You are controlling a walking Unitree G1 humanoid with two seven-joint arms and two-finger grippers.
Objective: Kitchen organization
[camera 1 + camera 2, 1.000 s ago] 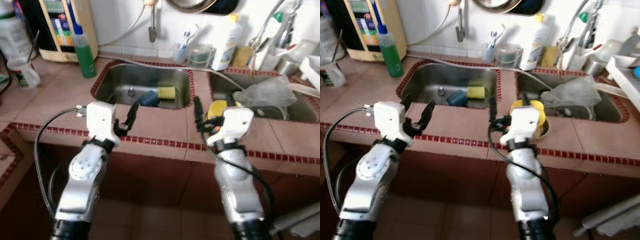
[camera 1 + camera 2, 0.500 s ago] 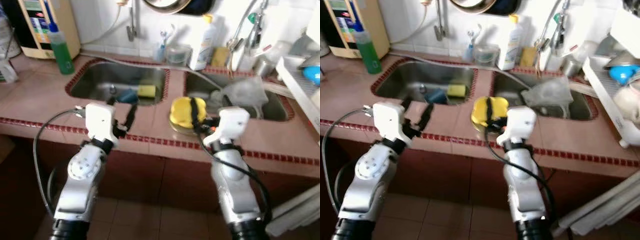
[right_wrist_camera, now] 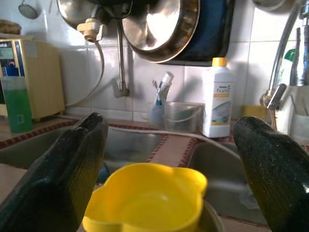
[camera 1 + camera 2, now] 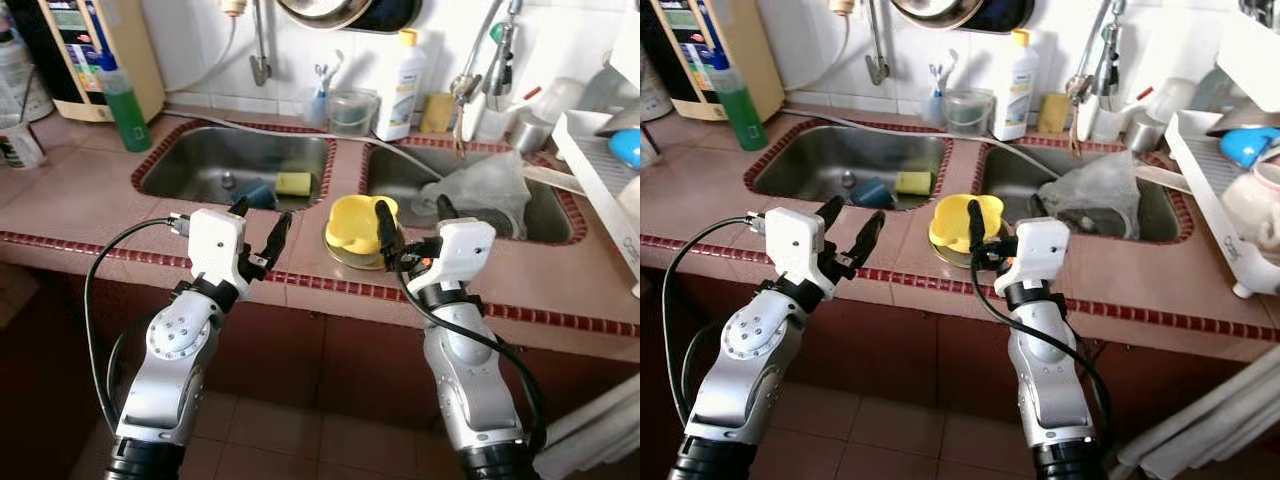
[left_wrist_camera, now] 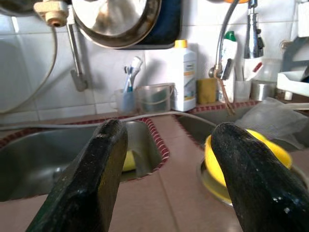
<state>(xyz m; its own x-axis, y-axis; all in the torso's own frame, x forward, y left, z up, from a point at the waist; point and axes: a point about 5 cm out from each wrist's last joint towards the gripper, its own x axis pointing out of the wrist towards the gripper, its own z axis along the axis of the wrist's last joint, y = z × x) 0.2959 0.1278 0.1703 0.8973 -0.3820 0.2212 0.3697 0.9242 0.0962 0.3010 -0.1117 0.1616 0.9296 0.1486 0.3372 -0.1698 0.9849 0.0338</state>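
Right gripper [image 3: 166, 159] open, yellow lobed plastic bowl [image 3: 147, 200] just ahead between fingers: light, stiff, likely slippery (grip rim). Left gripper [image 5: 169, 169] open, idle.

A green bottle [image 4: 127, 108] stands on the tiled counter [image 4: 80, 190] beside a beige appliance [image 4: 96, 50]. Against the wall sit a cup with toothbrushes [image 4: 320, 100], a clear tub [image 4: 352, 111] and a white bottle [image 4: 397, 85]. Pans [image 3: 164, 24] hang on the wall above. A dish rack [image 4: 1225, 190] stands at the far right.
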